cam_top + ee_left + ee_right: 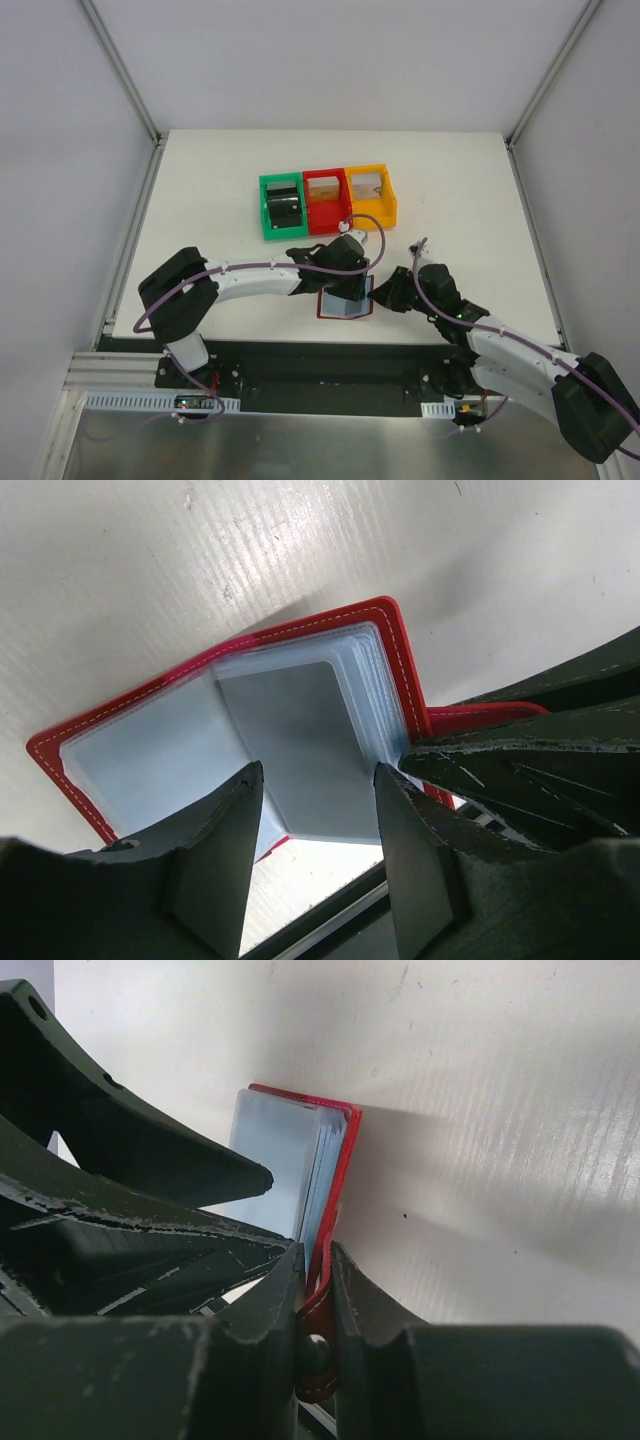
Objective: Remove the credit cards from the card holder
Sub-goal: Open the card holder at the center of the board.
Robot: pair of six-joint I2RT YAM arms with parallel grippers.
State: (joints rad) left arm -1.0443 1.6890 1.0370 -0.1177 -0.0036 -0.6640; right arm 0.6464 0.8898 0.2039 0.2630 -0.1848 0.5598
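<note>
You're hanging your left hand (318, 775) over the open card holder (140, 745). Its fingers are standing about half apart, straddling the grey credit card (300, 720) that's sitting in a clear sleeve, and they're gripping nothing yet; I'd say you're lining up for the pinch. The holder is lying spread open on the table (150, 570), close to the near edge between the two arms, with the lining facing up so the sleeves are reachable. Over on the right, your right hand (316, 1255) is clamping narrow on the holder's red tab strap (318, 1325), likely pinning it so the wallet isn't sliding or folding shut when a card is being drawn out.
</note>
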